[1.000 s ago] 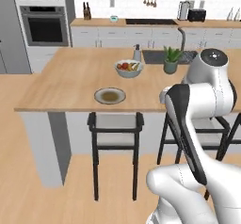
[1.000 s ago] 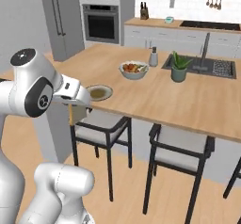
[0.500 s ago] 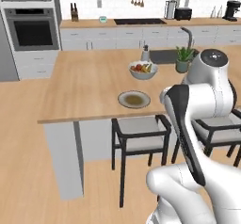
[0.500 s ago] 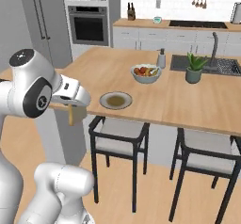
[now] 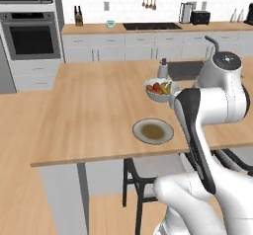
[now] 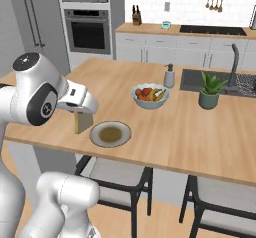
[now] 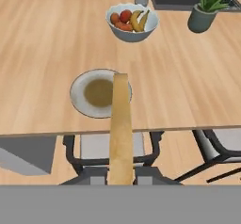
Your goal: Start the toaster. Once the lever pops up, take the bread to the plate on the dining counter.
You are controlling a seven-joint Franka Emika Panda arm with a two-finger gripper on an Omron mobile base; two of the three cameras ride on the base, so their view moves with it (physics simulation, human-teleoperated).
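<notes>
My gripper [image 6: 82, 113] is shut on the bread [image 6: 83, 123], a pale tan slice hanging on edge below the hand. In the hand view the bread [image 7: 121, 129] runs up from my gripper [image 7: 121, 177] and its far end overlaps the right side of the plate [image 7: 99, 92]. The round grey-green plate [image 6: 110, 134] lies near the front edge of the light-wood dining counter [image 6: 200, 137], just right of the slice. From the left base view the plate [image 5: 153, 131] sits left of my arm on the dining counter [image 5: 94, 110]. The black toaster [image 5: 200, 17] stands far off on the back worktop.
A white fruit bowl [image 6: 150, 95] stands beyond the plate, with a soap dispenser [image 6: 169, 75] and a potted plant [image 6: 210, 89] by the sink [image 6: 220, 79] further back. Black stools [image 6: 115, 177] are tucked under the counter's near edge.
The base has driven, so the whole scene shifted: the dining counter and plate now stand closer and more central. The bread stays held in my shut gripper.
</notes>
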